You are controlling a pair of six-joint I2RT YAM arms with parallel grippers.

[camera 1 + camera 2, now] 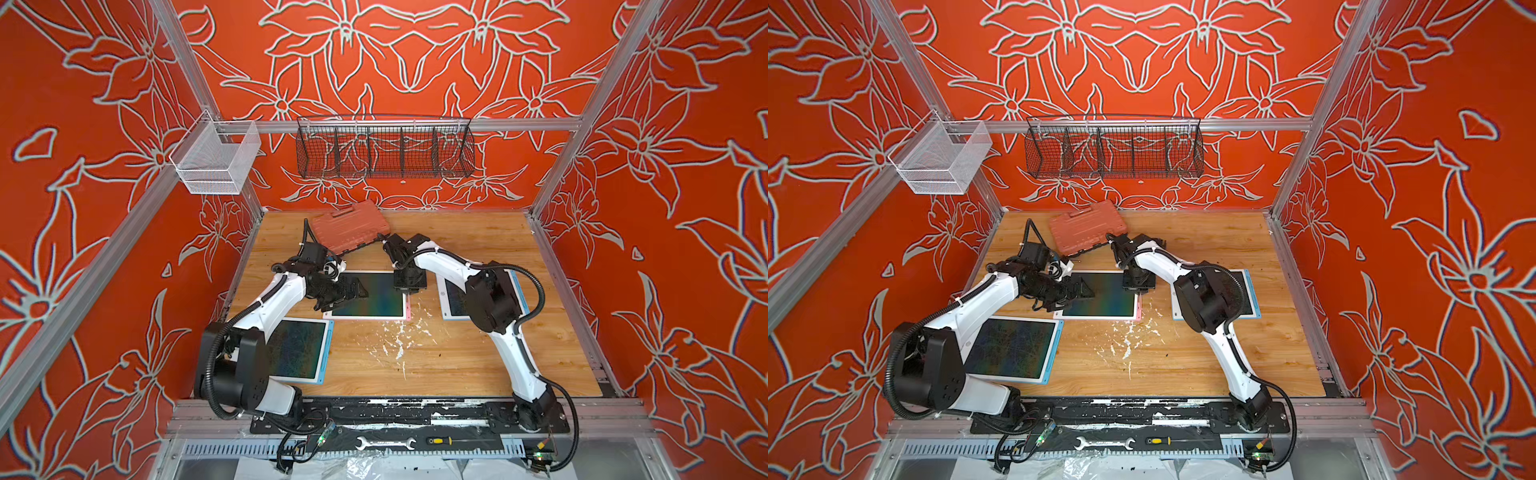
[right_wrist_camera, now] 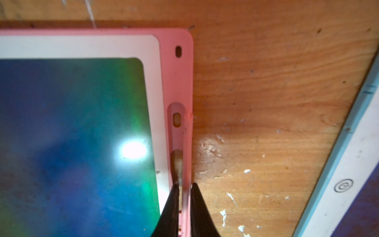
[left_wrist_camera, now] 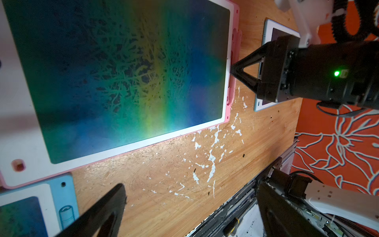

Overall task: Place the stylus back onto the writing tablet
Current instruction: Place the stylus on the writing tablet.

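Pink stylus [image 2: 186, 153] runs along R edge of tablet [image 2: 71, 123], R gripper [image 2: 185, 184] clamped on it, L gripper [image 1: 353, 293] splayed.

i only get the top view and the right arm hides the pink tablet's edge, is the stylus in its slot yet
observer: not seated, it seems. In the right wrist view the pink stylus lies along the outer lip of the slot on the pink tablet, and the slot beside it looks empty.
operator: is it being held
observer: yes, the right hand has its fingers closed on either side of the stylus.
operator: and the other arm
observer: in the left wrist view the left hand is wide open with nothing between its fingers.
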